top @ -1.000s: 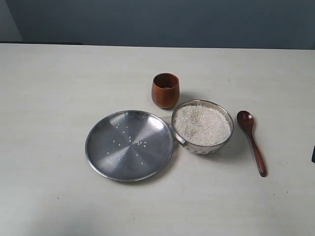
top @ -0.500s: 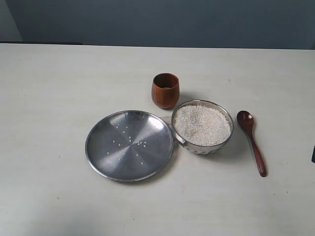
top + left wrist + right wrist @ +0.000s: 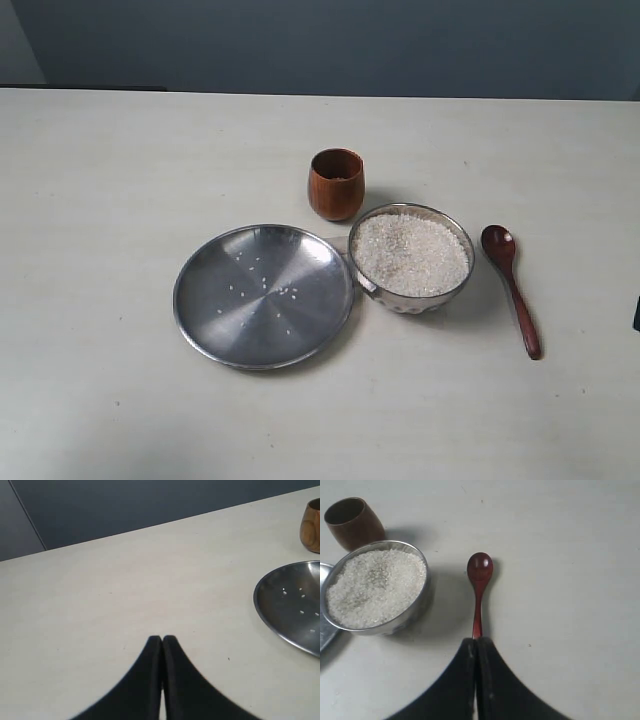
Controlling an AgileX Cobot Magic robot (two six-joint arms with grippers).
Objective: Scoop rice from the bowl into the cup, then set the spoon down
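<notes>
The steel bowl (image 3: 408, 299) stands right of centre, heaped with white rice (image 3: 410, 253). Just behind it is the brown wooden cup (image 3: 335, 190). The wooden spoon (image 3: 513, 288) lies flat on the table to the bowl's right, head pointing away. In the right wrist view my right gripper (image 3: 477, 640) is shut and empty, its tips lined up over the end of the spoon (image 3: 479, 580) handle, with the bowl (image 3: 415, 612) and cup (image 3: 355, 525) off to one side. My left gripper (image 3: 162, 637) is shut over bare table, holding nothing.
A wide flat steel plate (image 3: 264, 296) with a few stray grains touches the bowl's left side; its edge (image 3: 290, 605) shows in the left wrist view. A dark sliver (image 3: 636, 312) at the exterior view's right edge is all that shows of an arm.
</notes>
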